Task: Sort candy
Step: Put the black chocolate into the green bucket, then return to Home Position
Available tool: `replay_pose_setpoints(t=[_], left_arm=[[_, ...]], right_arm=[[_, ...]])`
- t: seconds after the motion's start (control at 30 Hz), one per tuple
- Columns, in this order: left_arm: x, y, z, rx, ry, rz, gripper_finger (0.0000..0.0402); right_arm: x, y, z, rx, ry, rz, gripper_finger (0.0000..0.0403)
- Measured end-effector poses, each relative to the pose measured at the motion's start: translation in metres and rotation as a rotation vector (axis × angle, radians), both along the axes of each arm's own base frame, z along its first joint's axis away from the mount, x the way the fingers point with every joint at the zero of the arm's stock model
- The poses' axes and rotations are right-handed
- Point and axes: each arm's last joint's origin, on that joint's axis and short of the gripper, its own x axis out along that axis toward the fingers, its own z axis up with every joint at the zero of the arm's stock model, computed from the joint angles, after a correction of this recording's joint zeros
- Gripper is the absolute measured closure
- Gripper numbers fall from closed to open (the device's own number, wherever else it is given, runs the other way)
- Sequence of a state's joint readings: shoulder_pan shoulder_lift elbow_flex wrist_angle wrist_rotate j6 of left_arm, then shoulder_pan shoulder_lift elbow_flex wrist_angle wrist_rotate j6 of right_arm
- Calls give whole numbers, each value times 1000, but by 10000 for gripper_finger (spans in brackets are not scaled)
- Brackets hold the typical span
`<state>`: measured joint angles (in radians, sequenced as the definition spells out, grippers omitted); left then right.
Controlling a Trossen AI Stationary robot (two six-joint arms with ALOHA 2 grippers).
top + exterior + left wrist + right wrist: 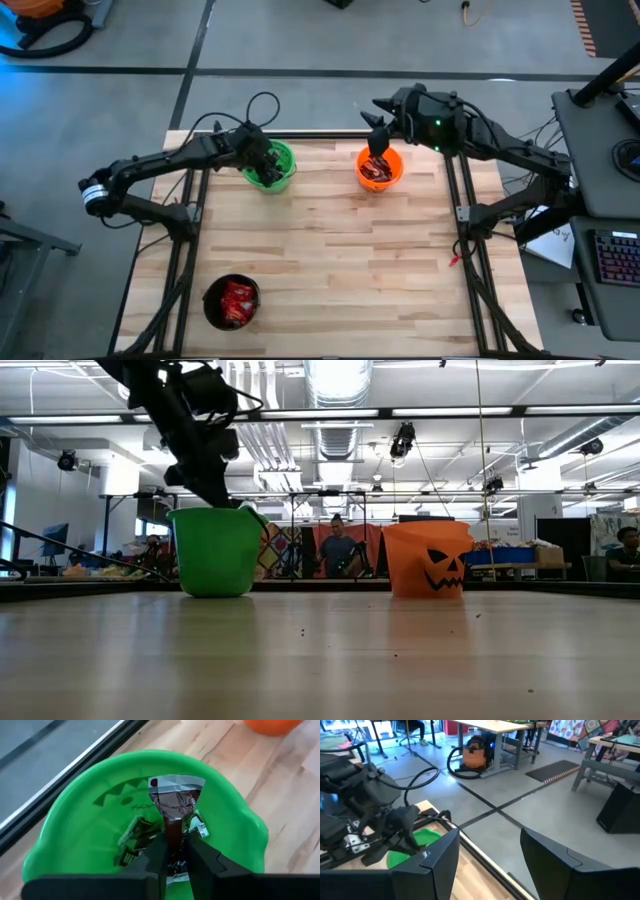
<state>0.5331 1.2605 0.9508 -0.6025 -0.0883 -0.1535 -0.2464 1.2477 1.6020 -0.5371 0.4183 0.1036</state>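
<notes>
Candy sorting observed on the wooden table (330, 260), bearing three buckets. Green bucket (80, 820) at the far left holds small black-silver bars (131, 842); orange bucket (380, 168) at the far right holds dark brown-red bars; black bucket (231, 302) at the near edge holds bright red packets (238, 300). Left gripper (175, 855) over the green bucket pinches one dark wrapped candy (175, 802). Right gripper (487, 850), over the orange bucket, stands half open with nothing between its fingers.

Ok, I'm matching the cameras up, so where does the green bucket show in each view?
High view: green bucket at the table's far edge, left of centre.
Low view: left of centre, standing on the table.
Left wrist view: fills the picture.
Right wrist view: a green patch low on the left.
Shared landmark: the left gripper over it.
</notes>
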Motion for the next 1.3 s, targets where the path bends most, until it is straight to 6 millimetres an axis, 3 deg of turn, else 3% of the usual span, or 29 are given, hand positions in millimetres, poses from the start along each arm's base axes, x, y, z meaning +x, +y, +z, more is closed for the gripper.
replay_pose_setpoints(t=[0.43, 0.57, 0.73, 0.87, 1.1, 1.2, 1.3], left_arm=[[-8, -7, 5, -51, -10, -21, 265], [-18, -19, 20, -5, -44, -87, 247], [-40, -52, 61, 111, -270, -252, 242], [-67, -78, 88, 125, -490, -219, 242], [-102, -97, 111, -13, -770, -107, 242], [-110, -99, 116, -65, -846, -76, 242], [-119, -104, 118, -15, -865, -188, 242]], right_arm=[[2, 3, -14, -2, 85, 109, 197], [-1, 9, -24, 7, 85, 177, 198], [-18, 25, -30, -52, 17, 251, 210], [-35, 37, -36, -48, -28, 304, 224], [-48, 41, -44, 216, -176, 243, 235], [-48, 41, -49, 205, -126, 249, 236], [-49, 50, -56, 111, -39, 314, 236]])
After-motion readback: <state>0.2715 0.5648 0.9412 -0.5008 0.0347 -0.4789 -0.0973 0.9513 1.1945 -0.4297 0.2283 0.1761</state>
